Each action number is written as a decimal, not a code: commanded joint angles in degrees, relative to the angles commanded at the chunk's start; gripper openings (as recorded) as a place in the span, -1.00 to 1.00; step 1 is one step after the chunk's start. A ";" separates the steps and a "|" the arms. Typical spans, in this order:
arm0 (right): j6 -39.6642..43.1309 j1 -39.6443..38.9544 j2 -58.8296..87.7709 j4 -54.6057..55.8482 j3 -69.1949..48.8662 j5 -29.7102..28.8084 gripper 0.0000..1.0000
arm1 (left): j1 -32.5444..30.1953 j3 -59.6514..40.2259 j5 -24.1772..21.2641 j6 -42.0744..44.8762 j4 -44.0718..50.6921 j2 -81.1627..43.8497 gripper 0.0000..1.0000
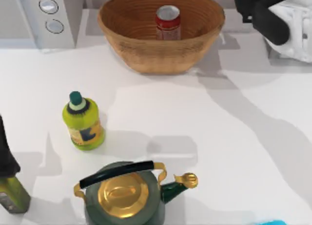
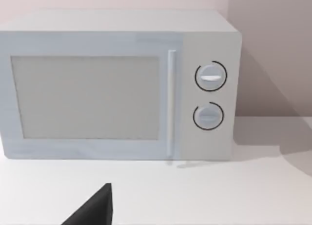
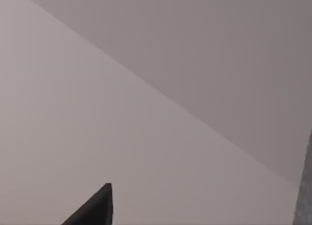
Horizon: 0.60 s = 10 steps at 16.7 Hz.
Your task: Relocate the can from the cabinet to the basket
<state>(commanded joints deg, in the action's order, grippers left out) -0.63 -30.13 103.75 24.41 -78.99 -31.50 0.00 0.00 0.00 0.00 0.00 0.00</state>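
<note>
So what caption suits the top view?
Red can standing upright inside the wicker basket, bottle and kettle in front.

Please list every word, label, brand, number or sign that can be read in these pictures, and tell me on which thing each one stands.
No text can be read anywhere.
Can, standing in the basket: pale label marks, too blurred to read.
Yellow-green bottle: a label with a dark shape, no legible letters.
Microwave: two round knobs, no visible numbers or words.
Kettle: no markings.
</note>
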 joint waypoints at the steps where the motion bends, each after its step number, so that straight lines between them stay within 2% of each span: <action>1: 0.04 1.23 -4.19 -0.99 3.19 1.26 1.00 | 0.00 0.00 0.00 0.00 0.00 0.00 1.00; 10: 0.32 14.28 -48.96 -11.52 37.29 14.82 1.00 | 0.00 0.00 0.00 0.00 0.00 0.00 1.00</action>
<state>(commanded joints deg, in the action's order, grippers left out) -0.31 -15.85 54.79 12.89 -41.70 -16.67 0.00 0.00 0.00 0.00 0.00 0.00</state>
